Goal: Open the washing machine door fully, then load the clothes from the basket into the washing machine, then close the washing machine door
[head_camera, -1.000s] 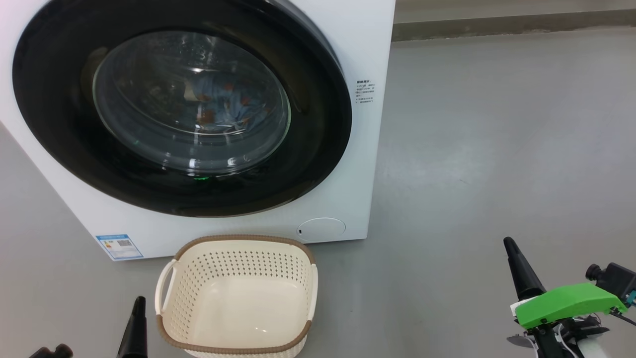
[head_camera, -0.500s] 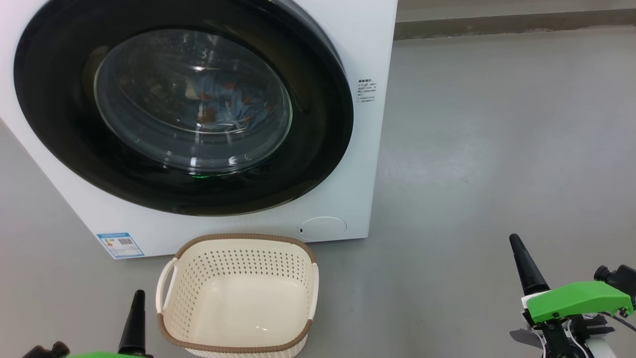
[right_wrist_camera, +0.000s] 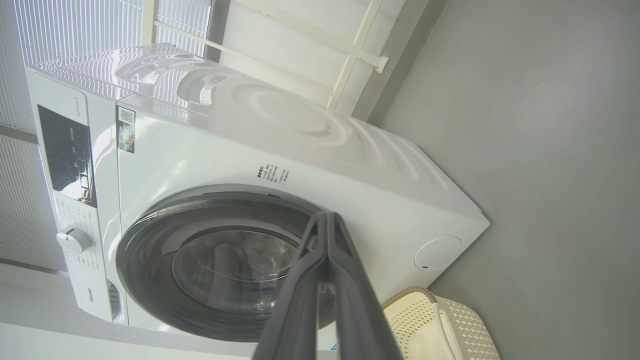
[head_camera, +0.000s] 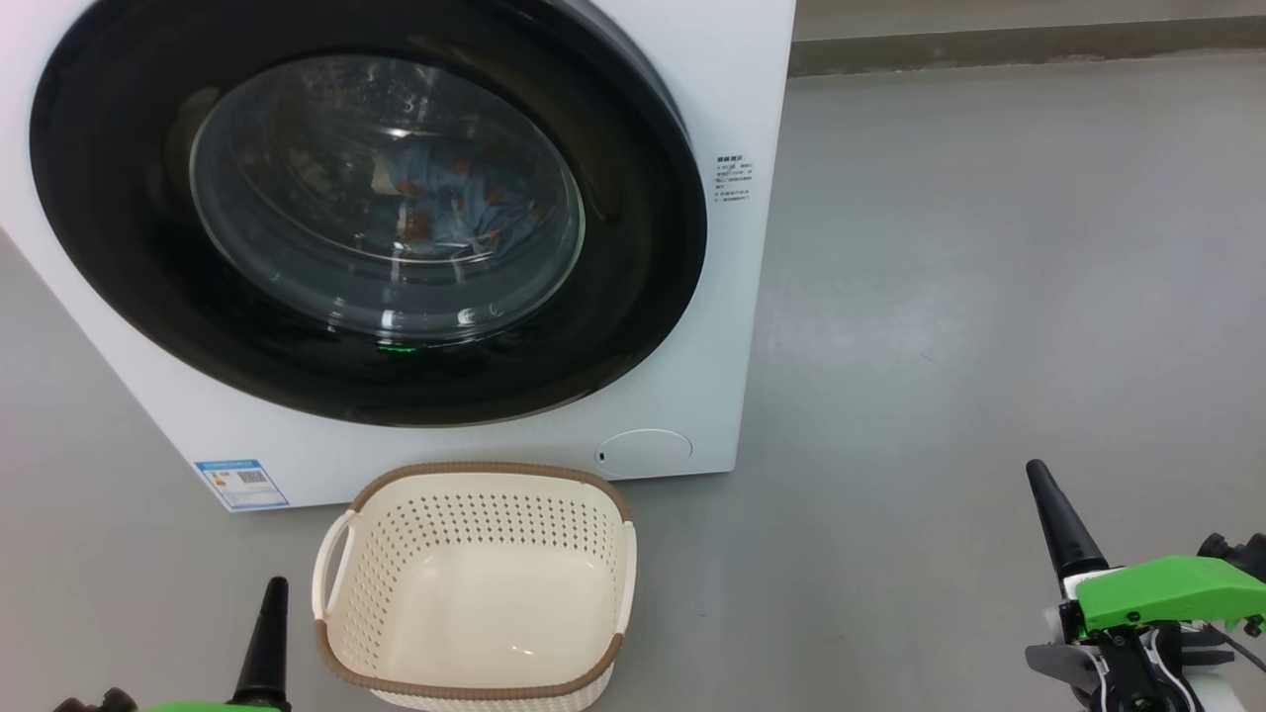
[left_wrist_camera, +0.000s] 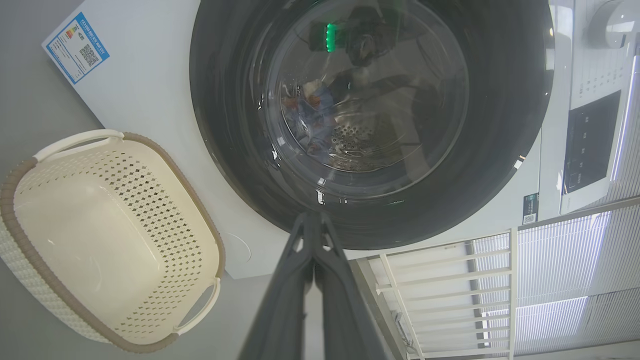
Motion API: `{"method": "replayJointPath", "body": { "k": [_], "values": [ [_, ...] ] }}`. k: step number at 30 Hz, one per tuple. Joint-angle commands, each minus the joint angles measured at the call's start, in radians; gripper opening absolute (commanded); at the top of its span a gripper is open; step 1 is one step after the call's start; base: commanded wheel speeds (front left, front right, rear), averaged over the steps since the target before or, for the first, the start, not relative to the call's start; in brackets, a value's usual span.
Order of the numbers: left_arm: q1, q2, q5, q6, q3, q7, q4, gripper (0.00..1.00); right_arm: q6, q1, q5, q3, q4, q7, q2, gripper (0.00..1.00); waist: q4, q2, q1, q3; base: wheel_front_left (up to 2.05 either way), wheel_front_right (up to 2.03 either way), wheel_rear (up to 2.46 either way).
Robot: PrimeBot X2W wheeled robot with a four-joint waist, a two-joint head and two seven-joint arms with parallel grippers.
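Note:
The white washing machine (head_camera: 737, 326) (right_wrist_camera: 350, 165) stands with its round black washing machine door (head_camera: 148, 287) (left_wrist_camera: 500, 125) (right_wrist_camera: 150, 250) closed flat against the front. Through the glass window I see the clothes (head_camera: 450, 203) (left_wrist_camera: 312, 112), light-blue fabric with orange-brown prints, lying in the drum. The cream basket (head_camera: 475, 485) (left_wrist_camera: 30, 170) (right_wrist_camera: 440, 320) sits on the floor before the machine with nothing in it. My left gripper (head_camera: 272, 593) (left_wrist_camera: 312, 217) is shut at the lower left, beside the basket. My right gripper (head_camera: 1039, 475) (right_wrist_camera: 326, 217) is shut at the lower right, well apart from the machine.
Grey floor (head_camera: 989, 247) spreads wide to the right of the machine. A wall base (head_camera: 1029, 44) runs along the back. A white railing (left_wrist_camera: 440, 280) and ribbed blinds stand behind the machine. The control panel (right_wrist_camera: 65, 150) and a dial sit at the machine's top.
The left gripper has stayed about where it was at the lower left. The right gripper has drifted slightly right. Door, clothes and basket have stayed as they were.

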Motion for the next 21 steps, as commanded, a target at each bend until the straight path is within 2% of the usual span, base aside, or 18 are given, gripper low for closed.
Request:
{"method": "replayJointPath", "body": {
  "k": [1,21],
  "values": [
    [-0.053,0.008,-0.025,-0.008,0.034,0.010,-0.031,0.00,0.002,-0.010,0.027,0.002,-0.033,0.007,-0.002,0.00,0.000,0.0000,0.0000,0.000,0.00,0.00,0.00],
    [-0.065,-0.020,-0.174,-0.016,0.079,0.065,-0.035,0.00,0.001,-0.005,0.193,-0.055,-0.053,0.063,0.025,0.00,0.006,0.0000,0.0000,0.004,0.00,0.00,0.00]
  ]
}}
